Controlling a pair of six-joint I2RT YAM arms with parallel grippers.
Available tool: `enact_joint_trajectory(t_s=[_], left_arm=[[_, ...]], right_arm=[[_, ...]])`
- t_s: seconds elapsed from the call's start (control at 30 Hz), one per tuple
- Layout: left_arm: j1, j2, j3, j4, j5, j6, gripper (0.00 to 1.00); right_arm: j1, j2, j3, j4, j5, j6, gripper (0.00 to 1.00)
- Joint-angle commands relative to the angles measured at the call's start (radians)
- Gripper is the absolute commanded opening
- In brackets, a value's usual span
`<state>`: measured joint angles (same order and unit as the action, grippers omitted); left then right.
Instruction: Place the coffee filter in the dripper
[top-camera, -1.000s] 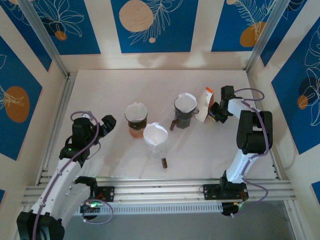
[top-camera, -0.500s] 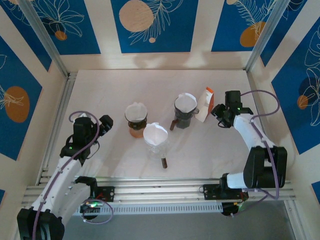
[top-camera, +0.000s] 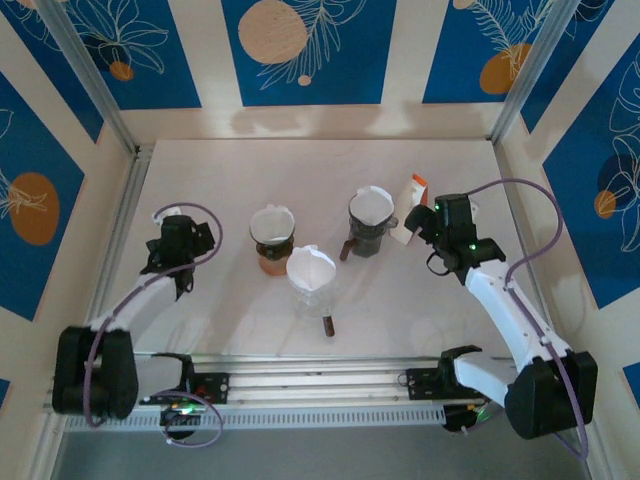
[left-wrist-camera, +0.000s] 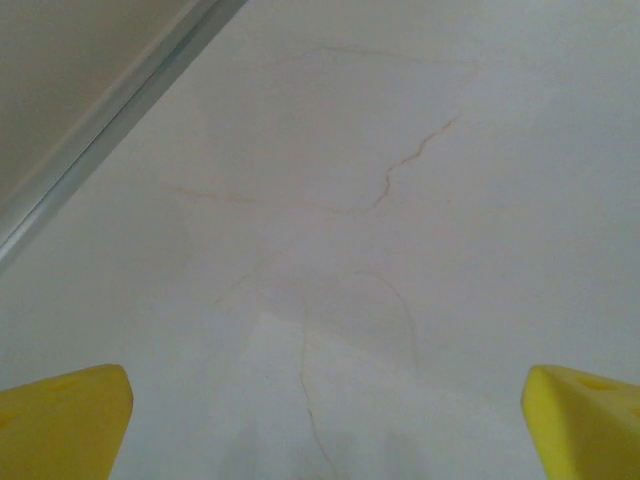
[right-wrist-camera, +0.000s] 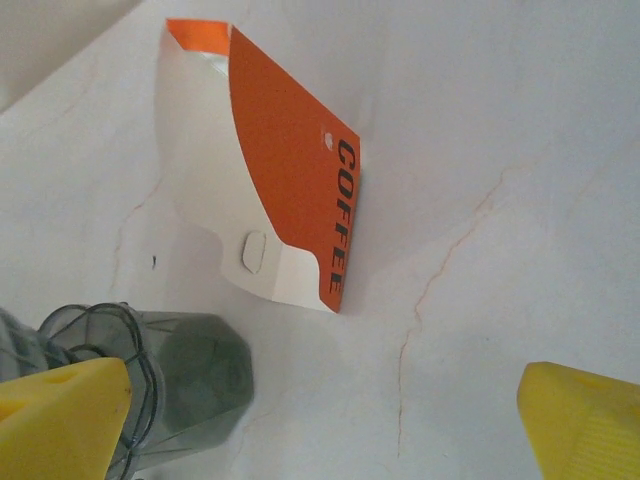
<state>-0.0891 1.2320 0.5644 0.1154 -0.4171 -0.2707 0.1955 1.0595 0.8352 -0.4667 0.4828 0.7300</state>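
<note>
Right gripper (right-wrist-camera: 320, 416) spread wide, near filter box (right-wrist-camera: 285, 180), filter (top-camera: 372, 203) apparently in dripper (top-camera: 366, 234)

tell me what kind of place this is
Likely a robot lab booth set up for coffee practice: a white table walled by blue leaf-print panels, drippers and an orange coffee box.

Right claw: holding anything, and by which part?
Nothing held. The right claw stands open, gripping nothing; the orange coffee filter box sits ahead of it, untouched. The left claw is open and empty too.
</note>
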Motion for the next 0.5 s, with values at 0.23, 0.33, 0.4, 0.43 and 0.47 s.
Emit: enact_joint_trajectory(t_s=[0.23, 0.33, 0.4, 0.43, 0.47], left_arm=[[0.015, 0.176, -0.134, 0.546, 0.076, 0.230, 1.00], [0.015, 0.237, -0.202, 0.740, 0.144, 0.243, 1.00], [0.016, 0.281, -0.231, 0.835, 0.212, 0.263, 1.00], [0.015, 0.335, -0.243, 0.925, 0.224, 0.276, 1.00], [0.014, 0.346, -0.239, 0.950, 0.223, 0.279, 1.00]], right_arm=[[0.011, -0.115, -0.036, 0.017, 0.088, -0.075, 0.99], [0.011, -0.139, -0.050, 0.032, 0.072, -0.078, 0.99], [0.010, -0.153, -0.070, 0.056, 0.061, -0.076, 0.99], [0.011, -0.160, -0.082, 0.072, 0.059, -0.076, 0.99], [0.011, -0.165, -0.090, 0.085, 0.064, -0.079, 0.99]])
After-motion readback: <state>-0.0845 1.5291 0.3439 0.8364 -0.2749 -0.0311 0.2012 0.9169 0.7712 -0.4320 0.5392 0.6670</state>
